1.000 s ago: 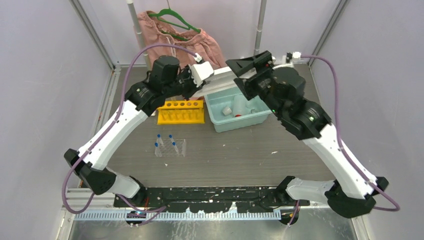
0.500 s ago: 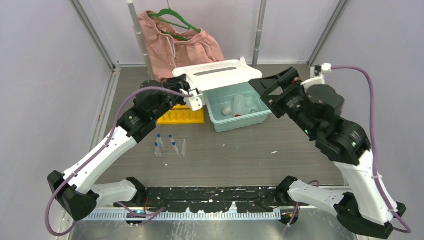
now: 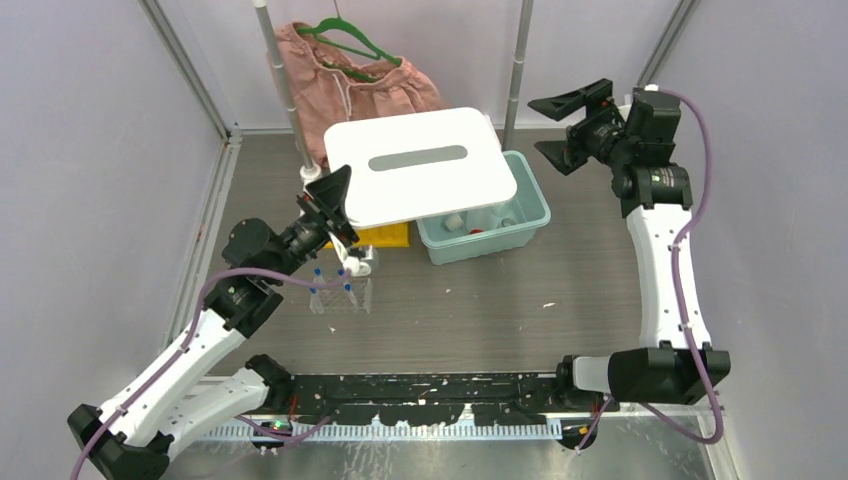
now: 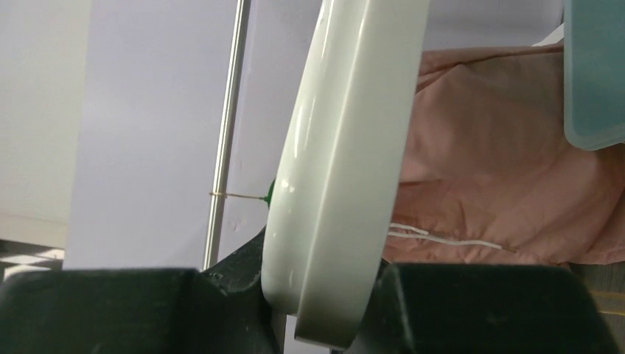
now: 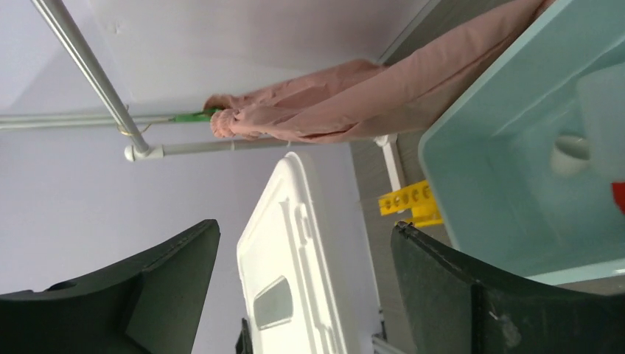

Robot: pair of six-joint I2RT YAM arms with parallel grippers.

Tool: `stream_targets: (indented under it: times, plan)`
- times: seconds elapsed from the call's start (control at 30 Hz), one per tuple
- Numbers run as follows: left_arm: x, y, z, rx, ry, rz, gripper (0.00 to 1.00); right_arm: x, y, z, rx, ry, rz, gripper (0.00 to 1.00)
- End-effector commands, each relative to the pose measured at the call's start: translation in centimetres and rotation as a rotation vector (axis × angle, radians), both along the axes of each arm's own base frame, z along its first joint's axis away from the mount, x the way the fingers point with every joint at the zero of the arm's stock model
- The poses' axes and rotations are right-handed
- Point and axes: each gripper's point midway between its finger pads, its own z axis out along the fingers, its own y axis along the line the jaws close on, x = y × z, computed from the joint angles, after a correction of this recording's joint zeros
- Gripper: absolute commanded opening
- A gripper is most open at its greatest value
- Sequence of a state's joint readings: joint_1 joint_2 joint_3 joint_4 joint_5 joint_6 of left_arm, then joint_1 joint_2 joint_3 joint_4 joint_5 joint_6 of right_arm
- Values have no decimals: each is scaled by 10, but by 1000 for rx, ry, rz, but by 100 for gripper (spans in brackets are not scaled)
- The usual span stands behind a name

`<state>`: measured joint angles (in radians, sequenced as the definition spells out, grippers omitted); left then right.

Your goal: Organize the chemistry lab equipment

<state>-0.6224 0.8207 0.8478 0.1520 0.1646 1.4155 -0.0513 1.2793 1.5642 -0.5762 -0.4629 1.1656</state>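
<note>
My left gripper [image 3: 335,205] is shut on the left edge of a white bin lid [image 3: 420,165] and holds it raised, roughly level, over the teal bin [image 3: 532,208]. In the left wrist view the lid's rim [image 4: 346,169] sits clamped between my fingers [image 4: 324,310]. The bin holds a white squeeze bottle [image 5: 601,110] with a red nozzle and a tiny white cup [image 5: 571,151]. A yellow rack [image 3: 388,237] lies partly under the lid. A clear rack with blue-capped vials [image 3: 338,292] stands in front of it. My right gripper [image 3: 560,125] is open and empty, high at the back right.
Pink shorts on a green hanger [image 3: 350,75] hang from a pole at the back left. Upright metal poles [image 3: 520,60] stand behind the bin. Grey walls close in on both sides.
The left gripper has lifted the lid from behind the bin to above it and moved a little to the left. The right arm has swung away to the back right.
</note>
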Motion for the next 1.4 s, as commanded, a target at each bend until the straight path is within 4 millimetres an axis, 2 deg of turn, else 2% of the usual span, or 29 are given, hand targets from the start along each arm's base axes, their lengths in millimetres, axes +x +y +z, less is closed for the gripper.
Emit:
stream_targets:
  times: [0.0, 0.1, 0.2, 0.3, 0.4, 0.43, 0.67, 0.87, 1.0, 1.03, 1.1, 1.2, 1.27, 1.3, 1.37]
  plan:
    - [-23, -12, 16, 38, -163, -104, 0, -17, 34, 36, 110, -168, 277, 93]
    - [-24, -17, 9, 51, -161, -130, 0, -16, 39, 26, 147, -155, 323, 93]
    - [-21, -21, 13, 32, -178, -140, 0, -15, 43, 6, 161, -123, 361, 93]
    - [-16, -24, 16, 27, -184, -137, 0, -13, 44, -23, 140, -63, 382, 93]
    - [-13, -25, 18, 19, -186, -131, 0, -13, 36, -61, 26, 43, 355, 93]
    - [-12, -25, 18, 20, -184, -128, 0, -13, 35, -67, 16, 55, 357, 93]
    - [-9, -27, 12, 37, -186, -125, 0, -14, 46, -76, 52, 64, 408, 90]
    - [2, -29, 13, 35, -173, -97, 0, -29, 83, -73, 106, 37, 525, 84]
    - [7, -34, -2, 58, -144, -108, 1, -26, 89, -66, 208, -1, 539, 62]
    - [7, -36, -8, 71, -132, -117, 6, -26, 89, -65, 220, -6, 539, 58]
    - [9, -41, -22, 104, -103, -132, 20, -22, 86, -66, 212, 1, 524, 45]
    - [11, -48, -52, 204, -29, -155, 52, -14, 77, -64, 190, 1, 492, 26]
    - [11, -52, -73, 279, 34, -168, 77, -9, 74, -62, 185, -4, 480, 19]
    - [12, -52, -83, 310, 73, -163, 86, -2, 63, -62, 183, -6, 445, 17]
    - [13, -53, -100, 366, 147, -157, 98, 6, 56, -64, 181, -5, 422, 14]
